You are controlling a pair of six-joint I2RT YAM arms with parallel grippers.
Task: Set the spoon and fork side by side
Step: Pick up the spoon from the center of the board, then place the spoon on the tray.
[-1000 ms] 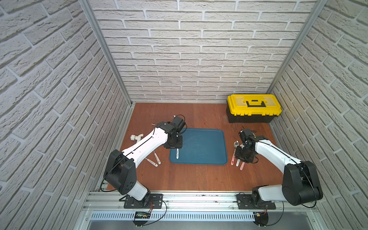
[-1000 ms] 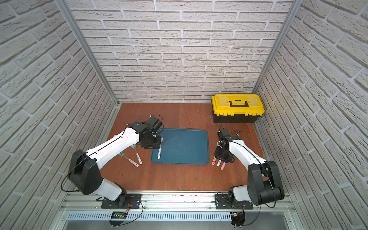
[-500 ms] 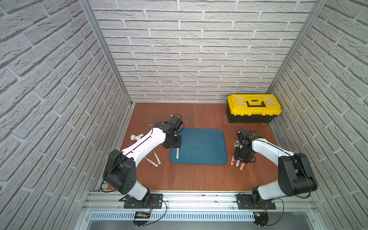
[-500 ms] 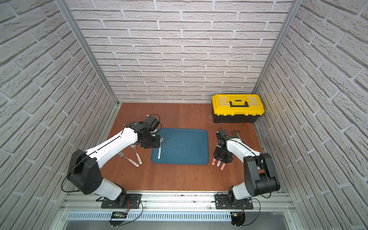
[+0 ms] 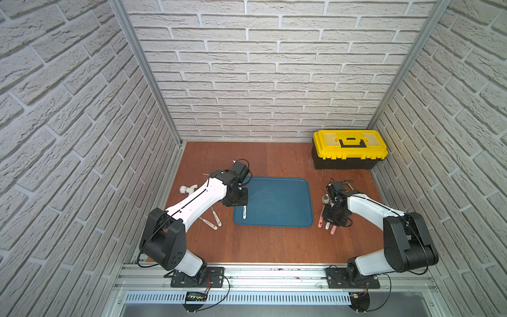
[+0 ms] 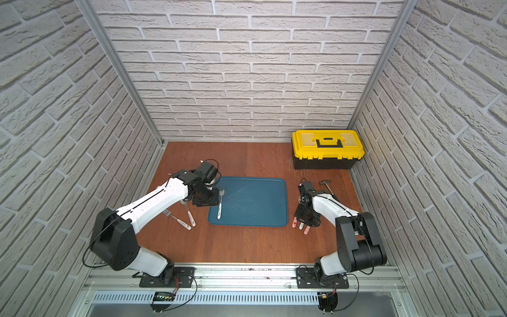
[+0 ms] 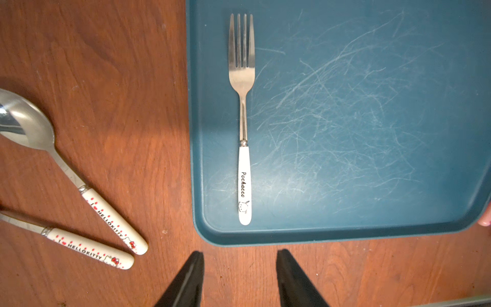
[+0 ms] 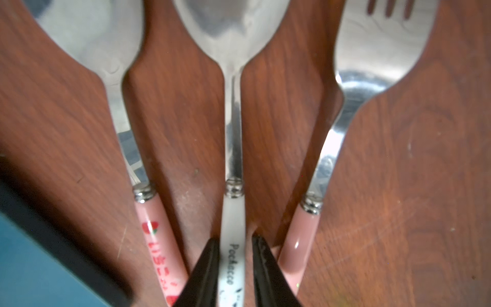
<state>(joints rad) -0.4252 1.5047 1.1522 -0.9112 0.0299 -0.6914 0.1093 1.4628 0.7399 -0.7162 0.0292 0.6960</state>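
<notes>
The fork, steel with a white handle, lies flat near one edge of the blue tray, and both top views show it there. My left gripper hovers open and empty above the tray's left edge, beside the fork. The spoon, also white-handled, lies on the table to the right of the tray. My right gripper is closing on the spoon's handle, its black fingertips on both sides. In a top view the right gripper sits low over that cutlery.
A pink-handled spoon and a pink-handled fork flank the white-handled spoon closely. Left of the tray lie a spotted-handle spoon and its matching piece. A yellow toolbox stands back right, with a hammer near it.
My right gripper's jaws have closed in on the white spoon handle. The left arm has hardly moved and the fork stays on the tray.
</notes>
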